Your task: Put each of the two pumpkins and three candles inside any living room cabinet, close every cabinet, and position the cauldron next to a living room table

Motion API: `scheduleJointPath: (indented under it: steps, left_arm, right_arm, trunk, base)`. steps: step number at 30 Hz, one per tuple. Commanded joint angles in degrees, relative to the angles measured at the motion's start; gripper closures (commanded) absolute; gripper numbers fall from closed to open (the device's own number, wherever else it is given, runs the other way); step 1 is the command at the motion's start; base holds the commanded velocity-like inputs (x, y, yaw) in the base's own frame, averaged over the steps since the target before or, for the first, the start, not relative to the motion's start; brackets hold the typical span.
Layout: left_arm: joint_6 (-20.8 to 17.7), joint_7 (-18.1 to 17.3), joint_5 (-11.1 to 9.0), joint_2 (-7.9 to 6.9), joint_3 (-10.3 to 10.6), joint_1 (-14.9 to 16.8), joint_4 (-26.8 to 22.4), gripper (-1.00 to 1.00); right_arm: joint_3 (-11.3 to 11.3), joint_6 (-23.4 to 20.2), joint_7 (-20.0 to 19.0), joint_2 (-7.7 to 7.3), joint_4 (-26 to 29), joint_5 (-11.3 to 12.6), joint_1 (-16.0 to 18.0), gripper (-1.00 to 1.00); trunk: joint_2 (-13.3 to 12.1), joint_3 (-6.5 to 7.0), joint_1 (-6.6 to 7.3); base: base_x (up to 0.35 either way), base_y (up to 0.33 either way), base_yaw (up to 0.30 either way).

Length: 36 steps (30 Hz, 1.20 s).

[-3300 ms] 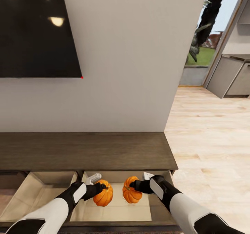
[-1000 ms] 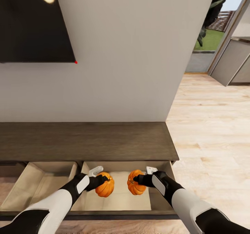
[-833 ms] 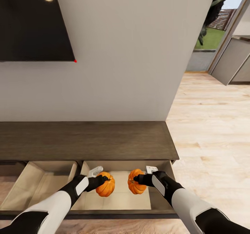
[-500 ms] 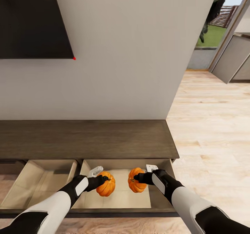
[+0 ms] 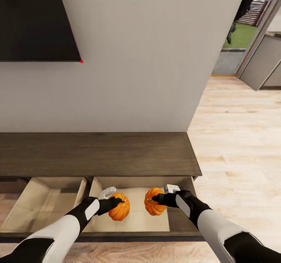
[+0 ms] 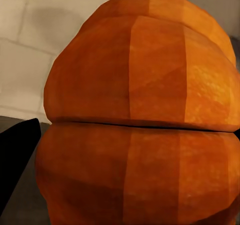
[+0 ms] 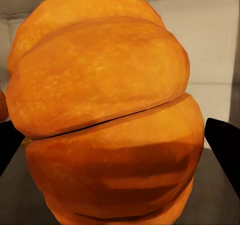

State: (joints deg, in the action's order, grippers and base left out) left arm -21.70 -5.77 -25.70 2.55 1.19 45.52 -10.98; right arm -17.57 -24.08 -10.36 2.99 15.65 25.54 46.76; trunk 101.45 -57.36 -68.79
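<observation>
Pumpkins [image 5: 119,211] [image 5: 154,202], one clamped in each hand — left [image 5: 113,203], right [image 5: 157,199] — have sunk lower inside my open drawer [image 5: 181,222] at 6 o'clock, so release is near.

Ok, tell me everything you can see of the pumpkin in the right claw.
The right pumpkin is small, bright orange, ribbed in broad lobes, with a matte, faintly mottled skin. The right claw grips it over the pale floor of the open drawer, apart from the other pumpkin. Whether it rests on the drawer floor is unclear.
</observation>
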Motion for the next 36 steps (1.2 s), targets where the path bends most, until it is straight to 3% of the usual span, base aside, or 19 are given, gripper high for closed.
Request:
scheduleJointPath:
  steps: [1, 8, 13, 27, 36]
  left_arm:
    - [0.0, 0.0, -0.1, 0.0, 0.0, 0.0, 0.0, 1.0]
    - [0.0, 0.0, -0.1, 0.0, 0.0, 0.0, 0.0, 1.0]
    - [-0.1, 0.1, -0.1, 0.04, 0.0, 0.0, 0.0, 1.0]
    - [-0.2, 0.1, -0.2, 0.0, -0.1, 0.4, -0.5, 1.0]
    - [-0.7, 0.8, -0.6, 0.06, -0.4, 3.2, -0.6, 1.0]
  right_arm:
    - [0.0, 0.0, -0.2, -0.07, 0.0, 0.0, 0.0, 1.0]
    - [0.1, -0.2, -0.4, -0.11, 0.0, 0.1, 0.1, 1.0]
    - [0.2, -3.1, -0.1, 0.16, 0.0, 0.2, 0.6, 1.0]
    - [0.2, -3.8, 0.1, 0.77, 0.0, 0.3, 1.9, 1.0]
    - [0.2, -3.8, 0.1, 0.73, 0.0, 0.3, 2.2, 1.0]
  trunk:
    - [0.0, -0.1, 0.0]
    - [0.0, -0.76, 0.0]
    - [0.0, -1.23, 0.0]
    - [0.0, -2.55, 0.0]
    - [0.0, -3.4, 0.0]
  base:
    - [0.0, 0.0, 0.0]
    - [0.0, 0.0, 0.0]
    - [0.0, 0.0, 0.0]
    - [0.0, 0.0, 0.0]
    - [0.0, 0.0, 0.0]
